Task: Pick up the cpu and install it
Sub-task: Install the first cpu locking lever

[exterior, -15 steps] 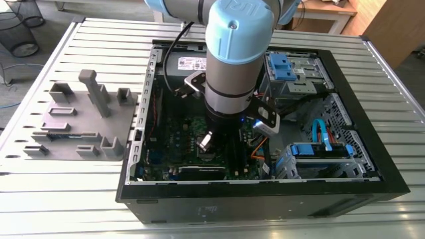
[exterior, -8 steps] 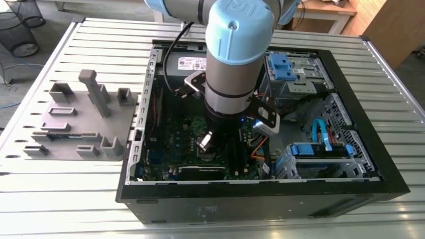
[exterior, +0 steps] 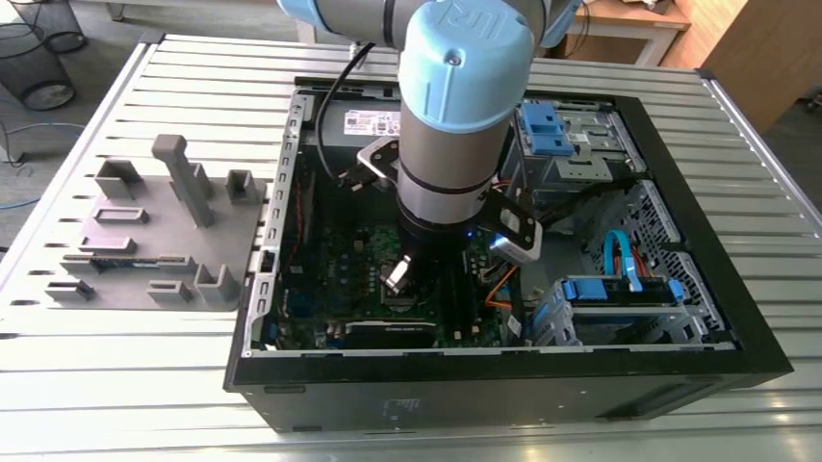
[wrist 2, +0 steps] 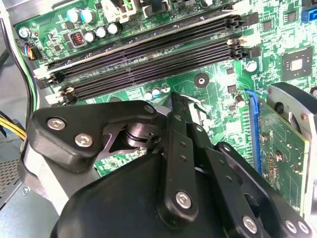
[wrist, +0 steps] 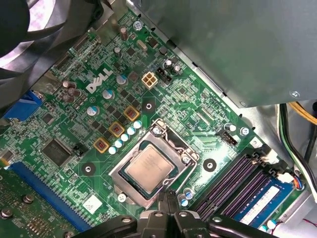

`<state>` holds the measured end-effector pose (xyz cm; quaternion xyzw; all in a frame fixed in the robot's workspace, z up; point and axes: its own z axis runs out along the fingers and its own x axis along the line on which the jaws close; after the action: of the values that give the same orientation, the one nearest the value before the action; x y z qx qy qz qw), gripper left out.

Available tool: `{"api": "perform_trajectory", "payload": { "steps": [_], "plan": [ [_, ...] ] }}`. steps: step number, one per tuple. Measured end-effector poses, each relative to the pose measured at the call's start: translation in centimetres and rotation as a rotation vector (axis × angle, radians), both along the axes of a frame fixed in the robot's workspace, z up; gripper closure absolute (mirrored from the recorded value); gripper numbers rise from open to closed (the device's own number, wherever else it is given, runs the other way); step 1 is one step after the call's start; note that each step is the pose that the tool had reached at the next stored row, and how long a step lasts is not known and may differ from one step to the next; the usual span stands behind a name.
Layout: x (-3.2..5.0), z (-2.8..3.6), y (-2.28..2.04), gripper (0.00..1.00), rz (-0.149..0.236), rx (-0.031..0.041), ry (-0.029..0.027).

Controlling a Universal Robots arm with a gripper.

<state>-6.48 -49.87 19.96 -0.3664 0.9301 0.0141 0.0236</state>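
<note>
gripper (wrist: 168,199): nearest your lens in both wrist views, black linkages low over the motherboard (wrist: 198,124), tips just beside the socket frame (wrist: 184,151).
fingers (wrist: 163,204): narrow, drawn together, and you have nothing between them.
cpu (wrist: 148,168): one dull silver square, lying flat inside the socket frame near the board's middle, apart from your fingertips.
socket frame: one, silver, closed round the cpu's edges.
orange-rimmed squares (wrist: 116,129): three, in a slanting line beside the socket.
memory slots (wrist 2: 148,49): four, long and black, side by side.
expansion card (wrist 2: 280,144): one, standing in a blue slot.
first wrist view: gives you the cpu and its frame, plus a grey metal box (wrist: 223,44) over the board's edge.
second wrist view: your gripper's body fills the foreground, with the slots and card beyond it.
exterior view: you see one arm (exterior: 463,106) reaching down into one open black case (exterior: 514,395) on a slatted table (exterior: 129,385).
grey fixture (exterior: 154,241): one, at the exterior view's left, outside the case.
blue drive brackets (exterior: 552,130): two, toward the exterior view's right.
</note>
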Motion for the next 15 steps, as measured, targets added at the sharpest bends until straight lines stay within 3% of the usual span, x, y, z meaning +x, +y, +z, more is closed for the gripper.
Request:
{"api": "perform_trajectory", "payload": {
  "steps": [2, 3, 4, 6, 7, 12, 15],
  "plan": [
    [0.00, 0.00, 0.00, 0.89, 0.000, 0.0009, 0.0001],
    [0.01, 0.00, -0.04, 0.89, 0.000, 0.0054, 0.0001],
    [0.01, 0.01, -0.10, 0.89, 0.000, 0.0146, 0.0002],
    [0.01, 0.00, -0.22, 0.89, 0.000, 0.0416, 0.0002],
    [0.00, 0.00, -0.25, 0.89, 0.000, 0.0500, 0.0002],
    [0.02, -0.03, -0.40, 0.89, 0.000, 0.0503, 0.0001],
    [0.04, -0.04, -0.52, 0.89, 0.000, 0.0502, 0.0034]
  ]
}}
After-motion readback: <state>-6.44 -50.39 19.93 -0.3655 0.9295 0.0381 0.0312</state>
